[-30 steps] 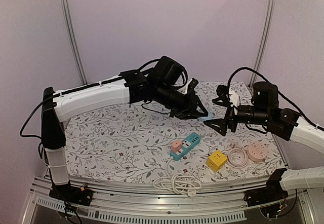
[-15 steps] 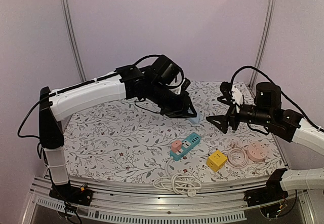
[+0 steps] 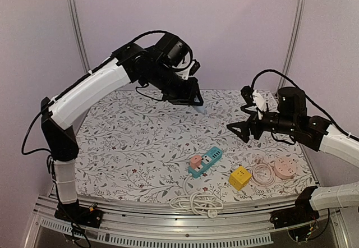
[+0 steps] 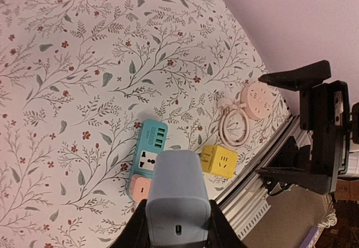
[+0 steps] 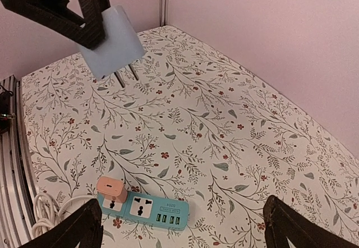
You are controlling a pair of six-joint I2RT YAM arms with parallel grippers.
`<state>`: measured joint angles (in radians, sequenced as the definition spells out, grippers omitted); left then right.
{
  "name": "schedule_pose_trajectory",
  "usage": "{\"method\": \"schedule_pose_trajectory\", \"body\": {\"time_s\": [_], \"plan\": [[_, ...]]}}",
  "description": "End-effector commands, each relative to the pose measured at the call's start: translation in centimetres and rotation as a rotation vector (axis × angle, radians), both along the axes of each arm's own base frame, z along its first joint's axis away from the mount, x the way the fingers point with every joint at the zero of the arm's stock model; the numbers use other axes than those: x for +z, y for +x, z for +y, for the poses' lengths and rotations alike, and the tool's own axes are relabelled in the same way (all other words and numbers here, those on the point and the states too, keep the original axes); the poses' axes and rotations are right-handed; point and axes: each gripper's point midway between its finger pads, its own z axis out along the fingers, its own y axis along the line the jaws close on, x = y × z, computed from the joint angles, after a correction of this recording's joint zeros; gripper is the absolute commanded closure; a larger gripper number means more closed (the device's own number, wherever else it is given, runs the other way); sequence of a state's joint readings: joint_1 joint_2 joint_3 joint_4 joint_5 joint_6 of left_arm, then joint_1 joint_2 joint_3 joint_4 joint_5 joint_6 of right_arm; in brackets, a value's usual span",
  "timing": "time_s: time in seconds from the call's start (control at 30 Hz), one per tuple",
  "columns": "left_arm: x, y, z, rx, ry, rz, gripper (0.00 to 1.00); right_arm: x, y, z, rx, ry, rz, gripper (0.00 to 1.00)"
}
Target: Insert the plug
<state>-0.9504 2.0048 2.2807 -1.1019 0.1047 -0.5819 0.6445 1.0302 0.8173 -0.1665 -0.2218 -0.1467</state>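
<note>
My left gripper (image 3: 189,99) is shut on a light blue plug adapter (image 3: 200,109) and holds it high above the back of the table. The adapter fills the bottom of the left wrist view (image 4: 175,194); in the right wrist view (image 5: 115,41) its two prongs point down. A teal power strip (image 3: 206,161) lies at the front middle with a pink adapter (image 3: 195,160) plugged into one end; it also shows in the left wrist view (image 4: 150,148) and the right wrist view (image 5: 150,208). My right gripper (image 3: 238,129) is open and empty, right of the strip and above the table.
A yellow cube socket (image 3: 239,177) lies right of the strip. A round pink socket (image 3: 283,169) with a coiled pink cord (image 3: 262,173) lies at the front right. A coiled white cable (image 3: 196,202) lies at the front edge. The floral cloth (image 3: 129,147) covers the table.
My left arm has lifted the blue adapter up and back to the left, away from the strip. My right gripper has shifted slightly left.
</note>
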Motion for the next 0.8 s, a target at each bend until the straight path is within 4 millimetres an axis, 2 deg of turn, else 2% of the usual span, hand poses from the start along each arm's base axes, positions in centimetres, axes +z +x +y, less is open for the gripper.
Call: {"method": "schedule_pose_trajectory", "body": {"time_s": [0.0, 0.1, 0.2, 0.37, 0.57, 0.77], "plan": [[-2.1, 0.3, 1.3, -0.08, 0.15, -0.05, 1.0, 1.3, 2.1, -2.2, -0.124, 0.01, 0.036, 0.01], [-2.4, 0.4, 1.3, -0.137, 0.183, -0.092, 1.0, 0.8, 2.5, -3.6, -0.197, -0.009, 0.071, 0.01], [-3.6, 0.6, 1.5, -0.173, 0.234, -0.107, 1.0, -0.3, 2.6, -5.0, -0.264, -0.046, 0.083, 0.01], [-7.2, 0.5, 1.1, -0.202, 0.306, -0.025, 1.0, -1.3, 2.5, -7.1, -0.365, -0.085, 0.096, 0.01], [-10.7, 0.0, 0.2, -0.234, 0.349, 0.045, 1.0, -1.4, 2.8, -7.7, -0.414, -0.104, 0.138, 0.01], [-13.2, -0.7, -1.5, -0.31, 0.374, 0.047, 1.0, -1.3, 3.2, -7.4, -0.412, -0.12, 0.155, 0.01]]}}
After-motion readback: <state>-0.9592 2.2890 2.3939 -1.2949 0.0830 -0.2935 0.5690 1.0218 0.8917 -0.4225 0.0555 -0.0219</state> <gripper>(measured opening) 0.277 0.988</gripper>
